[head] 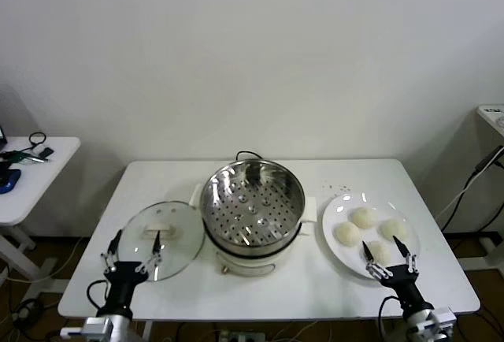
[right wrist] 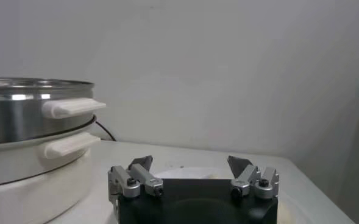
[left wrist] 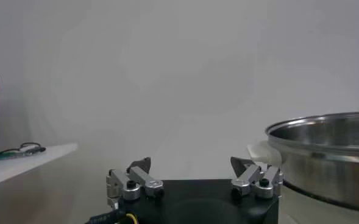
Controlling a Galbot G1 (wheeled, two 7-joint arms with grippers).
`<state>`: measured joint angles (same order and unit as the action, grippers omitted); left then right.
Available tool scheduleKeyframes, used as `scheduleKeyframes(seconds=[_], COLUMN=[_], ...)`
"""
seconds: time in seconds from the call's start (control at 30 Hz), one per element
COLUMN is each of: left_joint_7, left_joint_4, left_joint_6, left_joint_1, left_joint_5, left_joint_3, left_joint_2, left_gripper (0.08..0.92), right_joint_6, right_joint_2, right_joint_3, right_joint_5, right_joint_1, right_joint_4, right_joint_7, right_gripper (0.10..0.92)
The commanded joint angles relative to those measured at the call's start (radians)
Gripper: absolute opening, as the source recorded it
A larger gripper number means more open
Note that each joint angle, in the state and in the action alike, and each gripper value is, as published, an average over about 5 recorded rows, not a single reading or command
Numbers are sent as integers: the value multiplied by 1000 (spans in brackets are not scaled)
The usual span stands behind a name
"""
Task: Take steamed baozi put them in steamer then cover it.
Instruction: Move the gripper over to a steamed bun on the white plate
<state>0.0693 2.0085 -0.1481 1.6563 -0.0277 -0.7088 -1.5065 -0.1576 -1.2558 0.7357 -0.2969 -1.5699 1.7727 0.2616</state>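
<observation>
The steamer (head: pixel 252 204), a shiny steel pot with a perforated tray on a cream base, stands uncovered at the table's middle. It also shows in the left wrist view (left wrist: pixel 325 158) and in the right wrist view (right wrist: pixel 33 140). Several cream-white baozi (head: pixel 363 217) lie on a white plate (head: pixel 335 214) to its right. The glass cover (head: pixel 163 239) with a cream handle lies flat to its left. My left gripper (head: pixel 135 249) is open and empty at the cover's near edge. My right gripper (head: pixel 387 255) is open and empty at the plate's near edge.
The white table (head: pixel 268 299) has front edges near both arms. A black cable (head: pixel 246 154) runs behind the steamer. A side table (head: pixel 31 169) with gear stands at far left. Another surface (head: pixel 492 113) is at far right.
</observation>
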Motion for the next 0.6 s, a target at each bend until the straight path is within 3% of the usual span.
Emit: scheduleKeyframes(seconds=[0.03, 0.2, 0.6], left_joint_7=[-5, -4, -8], left_joint_4=[1, 3, -11], left_joint_6=[2, 4, 12], left_joint_1=[2, 3, 12], left_joint_5=[1, 1, -15], left_joint_3=[1, 8, 5], left_joint_2=[1, 3, 12], left_gripper=[823, 823, 823], right_joint_6=[13, 139, 229], right_joint_2=[38, 231, 677], right_joint_3=[9, 31, -191], right_joint_5=[27, 175, 236], right_joint_1=[27, 94, 501], right_joint_4=[-7, -27, -327], right_joint_7=[49, 212, 616], right_gripper=[823, 823, 823])
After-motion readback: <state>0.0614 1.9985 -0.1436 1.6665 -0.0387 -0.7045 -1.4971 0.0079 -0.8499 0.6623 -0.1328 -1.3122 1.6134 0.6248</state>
